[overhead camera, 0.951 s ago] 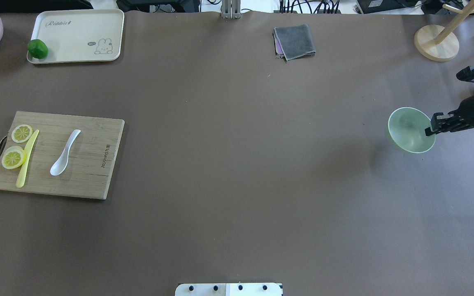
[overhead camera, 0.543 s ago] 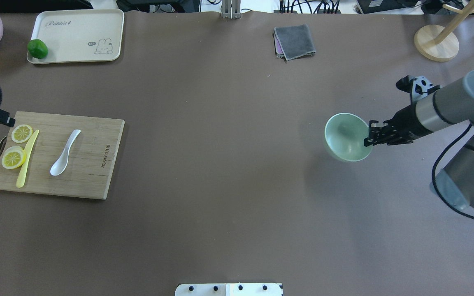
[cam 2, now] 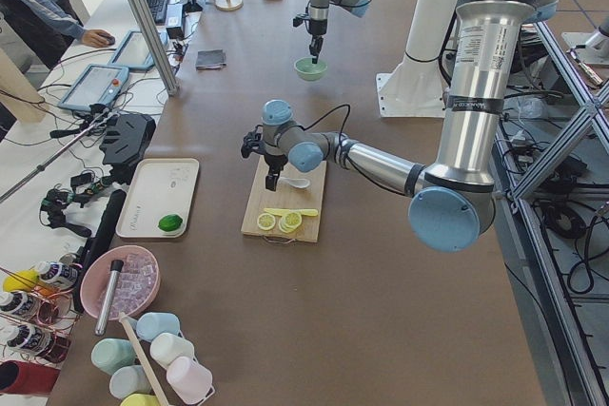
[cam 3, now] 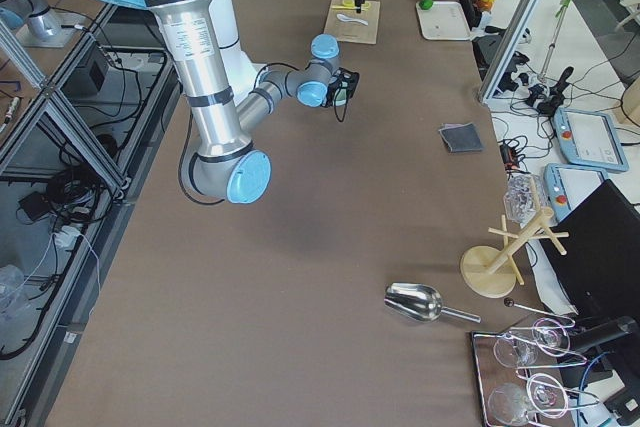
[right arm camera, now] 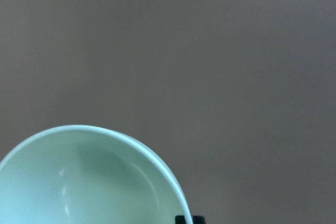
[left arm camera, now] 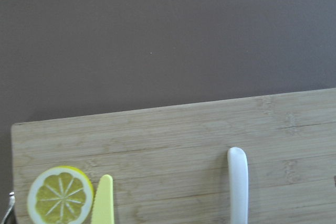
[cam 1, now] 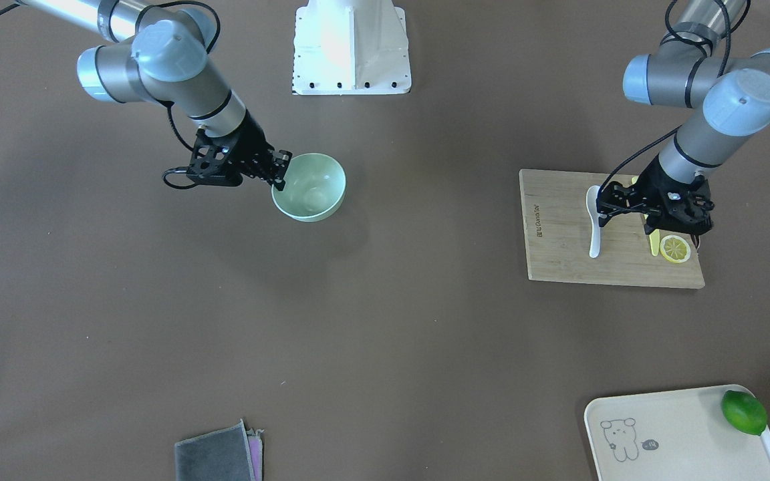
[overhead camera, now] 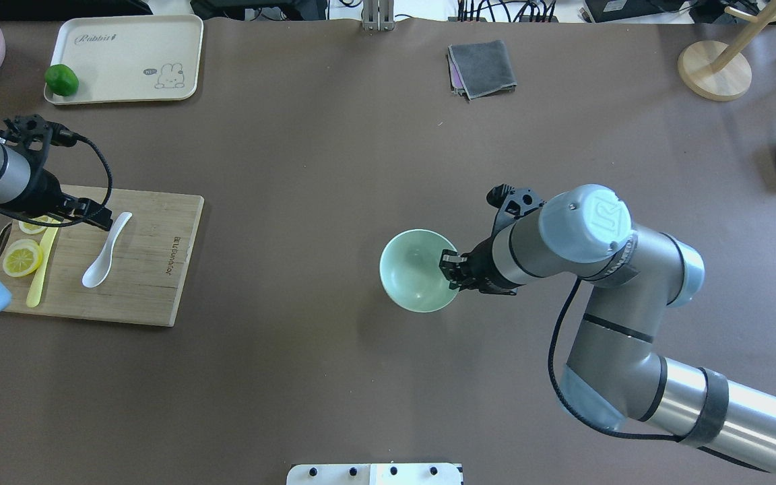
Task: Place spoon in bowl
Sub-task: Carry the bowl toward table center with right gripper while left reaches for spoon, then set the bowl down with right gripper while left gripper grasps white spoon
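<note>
Holding the bowl [overhead camera: 417,269] by its rim, the right end effector [overhead camera: 450,267] is closed tight on it near the middle of the desk [overhead camera: 334,168]. I cannot tell if the bowl sits on the desk or hangs a bit above it.

The spoon [overhead camera: 106,250] is well apart from the bowl, off to the robot's left. It lies flat on the board [overhead camera: 152,269], near the knife [overhead camera: 44,259]. The spoon's long line runs near to far, tipped a little to the right. Its scoop points back at the robot and its handle points away.

A bit farther on, the left end effector [overhead camera: 100,220] hangs over the board, just beside the handle end. So the left arm is much nearer to the spoon, and I think it should do the picking up. Its end effector is wide open.
</note>
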`<state>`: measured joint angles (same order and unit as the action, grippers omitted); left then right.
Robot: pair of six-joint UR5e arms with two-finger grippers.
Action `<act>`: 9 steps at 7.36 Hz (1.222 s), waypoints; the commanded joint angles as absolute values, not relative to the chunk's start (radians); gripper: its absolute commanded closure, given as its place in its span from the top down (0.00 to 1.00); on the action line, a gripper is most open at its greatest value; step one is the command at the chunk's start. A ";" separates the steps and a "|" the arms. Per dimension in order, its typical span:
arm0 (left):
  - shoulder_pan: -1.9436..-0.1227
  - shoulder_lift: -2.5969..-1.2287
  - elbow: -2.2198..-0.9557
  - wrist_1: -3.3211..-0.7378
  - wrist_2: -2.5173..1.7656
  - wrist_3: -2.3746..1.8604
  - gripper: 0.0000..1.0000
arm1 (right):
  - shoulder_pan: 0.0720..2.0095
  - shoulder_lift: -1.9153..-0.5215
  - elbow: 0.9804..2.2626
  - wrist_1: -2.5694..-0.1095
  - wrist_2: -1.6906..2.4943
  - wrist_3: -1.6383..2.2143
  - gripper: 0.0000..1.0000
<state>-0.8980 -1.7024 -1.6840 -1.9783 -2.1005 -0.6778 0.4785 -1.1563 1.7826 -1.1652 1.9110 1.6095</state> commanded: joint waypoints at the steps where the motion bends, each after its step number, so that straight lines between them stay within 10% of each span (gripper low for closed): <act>1: -0.874 -1.733 -1.648 -1.982 -2.086 -0.686 0.83 | 0.402 -1.068 1.775 -1.260 1.830 1.661 0.00; 5: -0.848 -1.733 -1.649 -1.980 -2.092 -0.687 0.65 | 0.400 -1.058 1.773 -1.279 1.829 1.661 0.00; 6: -0.848 -1.733 -1.649 -1.980 -2.097 -0.687 0.58 | 0.399 -1.060 1.773 -1.279 1.829 1.661 0.72; 7: -0.848 -1.733 -1.651 -1.980 -2.098 -0.687 0.45 | 0.399 -1.060 1.776 -1.279 1.813 1.660 1.00; 9: -0.845 -1.733 -1.655 -1.980 -2.097 -0.689 0.00 | 0.420 -1.063 1.801 -1.281 1.821 1.652 1.00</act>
<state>-0.8464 -1.7334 -1.6521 -1.9804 -2.0971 -0.6882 0.4058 -1.0608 1.7855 -1.2797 1.8169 1.6562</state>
